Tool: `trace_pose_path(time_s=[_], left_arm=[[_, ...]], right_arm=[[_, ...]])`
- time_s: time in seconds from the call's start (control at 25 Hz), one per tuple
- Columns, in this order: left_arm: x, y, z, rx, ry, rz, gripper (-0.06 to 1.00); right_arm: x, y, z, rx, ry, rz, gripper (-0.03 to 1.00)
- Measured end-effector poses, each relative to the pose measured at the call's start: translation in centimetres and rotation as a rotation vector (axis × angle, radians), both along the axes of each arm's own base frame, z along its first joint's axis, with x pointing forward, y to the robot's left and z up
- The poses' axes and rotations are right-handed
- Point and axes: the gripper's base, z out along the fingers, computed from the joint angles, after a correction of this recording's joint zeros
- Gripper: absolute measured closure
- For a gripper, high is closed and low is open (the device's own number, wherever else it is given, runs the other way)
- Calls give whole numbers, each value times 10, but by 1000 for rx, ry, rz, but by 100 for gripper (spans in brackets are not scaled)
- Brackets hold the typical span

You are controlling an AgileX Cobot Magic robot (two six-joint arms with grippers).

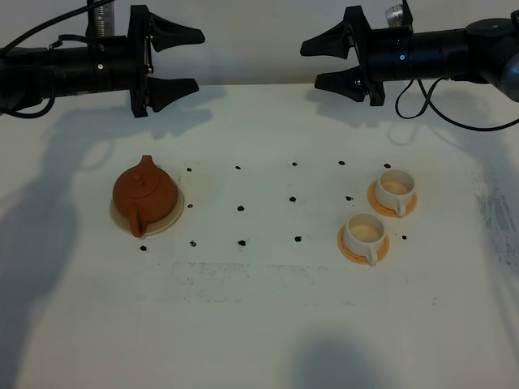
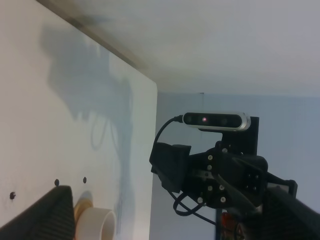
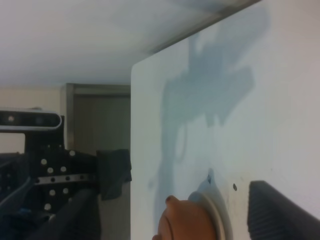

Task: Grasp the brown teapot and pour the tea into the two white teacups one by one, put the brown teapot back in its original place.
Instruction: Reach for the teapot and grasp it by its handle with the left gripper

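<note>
Matte black arms (image 1: 73, 69) bear pointed tools (image 1: 199, 58), looping cables (image 2: 163, 131), silver screws (image 2: 209, 168).

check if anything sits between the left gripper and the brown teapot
Nothing visible does. The left gripper, jaws open, hangs at the far edge of the table; the brown teapot sits on its cream coaster nearer the camera, with only bare dotted surface between. Both white teacups stand off to the right.

The far cup (image 1: 396, 188) and near cup (image 1: 365, 232) stood just beside each other, only a narrow gap between. Bare table (image 1: 268, 316) lay wide between them and the teapot (image 1: 144, 193).
</note>
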Motion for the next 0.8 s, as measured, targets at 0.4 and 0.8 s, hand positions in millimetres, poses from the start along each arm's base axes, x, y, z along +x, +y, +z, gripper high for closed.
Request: trace_pose_path(time_s=[0.4,0.8], left_arm=[[0,0,0,2,-5,-1,22],[10,2,25,141,-250,-67,30]], right_arm=[[0,0,-1,-13,-1,1,35],[6,-2,11,-112,-203,41,41]])
